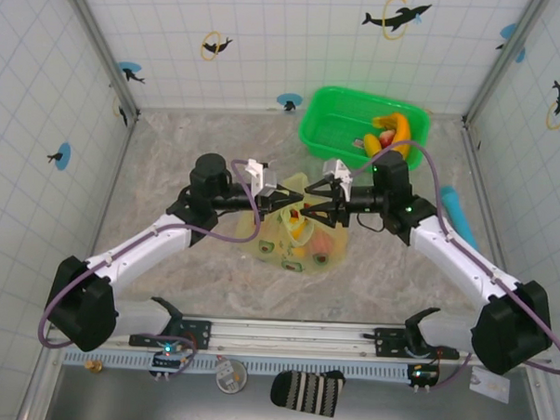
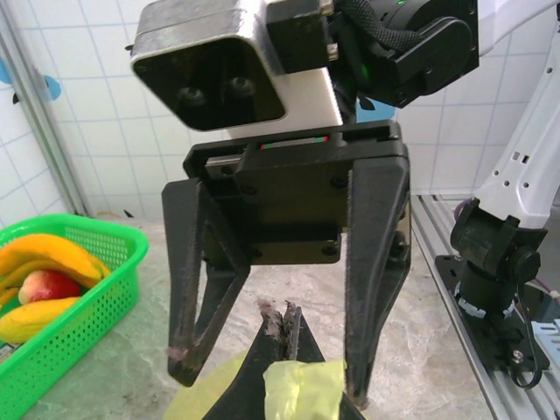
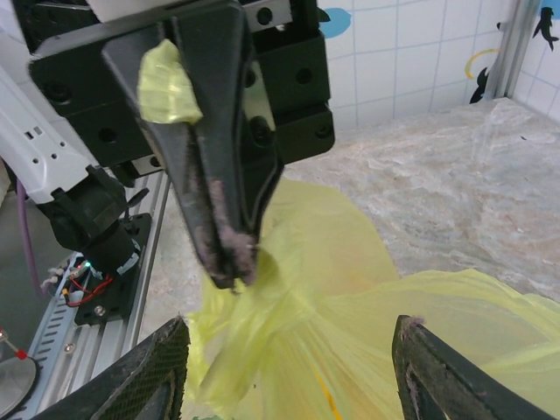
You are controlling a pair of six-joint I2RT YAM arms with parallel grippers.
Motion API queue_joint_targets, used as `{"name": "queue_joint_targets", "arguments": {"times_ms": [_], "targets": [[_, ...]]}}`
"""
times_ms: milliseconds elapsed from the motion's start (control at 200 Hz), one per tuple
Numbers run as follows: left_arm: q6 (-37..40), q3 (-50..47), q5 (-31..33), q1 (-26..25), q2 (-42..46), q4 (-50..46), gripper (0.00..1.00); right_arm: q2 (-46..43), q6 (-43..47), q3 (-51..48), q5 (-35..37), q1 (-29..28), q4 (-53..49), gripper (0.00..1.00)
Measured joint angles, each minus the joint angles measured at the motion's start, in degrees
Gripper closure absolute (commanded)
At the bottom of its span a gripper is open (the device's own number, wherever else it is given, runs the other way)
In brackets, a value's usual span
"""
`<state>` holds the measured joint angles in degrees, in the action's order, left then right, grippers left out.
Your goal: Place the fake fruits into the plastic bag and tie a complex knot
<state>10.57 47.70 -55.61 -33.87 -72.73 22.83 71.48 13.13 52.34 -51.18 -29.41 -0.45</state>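
White tiled walls [image 1: 269, 33] dotted with dolphin stickers enclose a marble-patterned table [image 1: 171, 159], where two robot arms meet over a bag [image 1: 260, 235] at the centre of the overhead frame. Thin, translucent and yellow-green, the bag lies crumpled on the tabletop, with orange, yellow and red toy fruits [image 1: 302, 231] showing through its skin. More fruit, bananas and a red piece, sits in a bright green basket [image 1: 332, 129] toward the upper right of that frame, well apart from the bag. A cyan tube [image 1: 458, 216] lies near the right edge of the table.

The left gripper [image 1: 285, 197] reaches in from the left, just above the bag's upper edge. Its fingers are pressed together on a handle strip [image 2: 302, 389] of the bag. The strip pokes out as a pale yellow-green flap near their base, in the lower middle of the left wrist frame and at the upper left of the right wrist frame. In the latter, the dark fingertips touch the bag's bunched top.

The right gripper [image 1: 313, 208] faces it from the right, almost tip to tip. Its fingers [image 3: 162, 376] stand spread at the lower corners of its own camera's frame, with the bag's loose yellow film between and beneath them, and they grip nothing. Seen from the left wrist, those spread fingers straddle the closed left pair.
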Motion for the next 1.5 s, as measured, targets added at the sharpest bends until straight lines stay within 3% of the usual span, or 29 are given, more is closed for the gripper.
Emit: {"name": "queue_joint_targets", "arguments": {"times_ms": [410,475,596,651,851,1081,1286,1501], "targets": [[0.0,0.0,-0.5,-0.3,0.0,0.0,1.0,6.3,2.4,3.3,0.2,-3.7,-1.4,0.42],[0.0,0.0,-0.5,-0.4,0.0,0.0,1.0,6.9,2.8,3.9,0.2,-4.0,-2.2,0.53],[0.0,0.0,-0.5,-0.5,0.0,0.0,1.0,8.0,4.2,5.8,1.0,-4.6,-4.4,0.91],[0.0,0.0,-0.4,-0.6,0.0,0.0,1.0,8.3,4.6,6.8,1.8,-4.8,-5.7,0.97],[0.1,-0.2,1.6,-0.6,0.5,-0.1,1.0,7.9,8.4,9.1,7.4,-6.0,-10.1,1.0],[1.2,-1.3,6.3,-0.6,2.3,-0.5,1.0,4.0,13.5,8.9,24.9,-10.7,-11.2,1.0],[1.4,-1.3,9.3,-1.1,3.0,-0.6,1.0,-3.2,14.8,-1.8,39.5,-14.9,3.5,1.0],[-0.8,-1.3,10.4,-1.2,3.0,-1.0,0.99,-4.3,19.5,-10.3,52.1,-20.2,19.0,1.0]]}}
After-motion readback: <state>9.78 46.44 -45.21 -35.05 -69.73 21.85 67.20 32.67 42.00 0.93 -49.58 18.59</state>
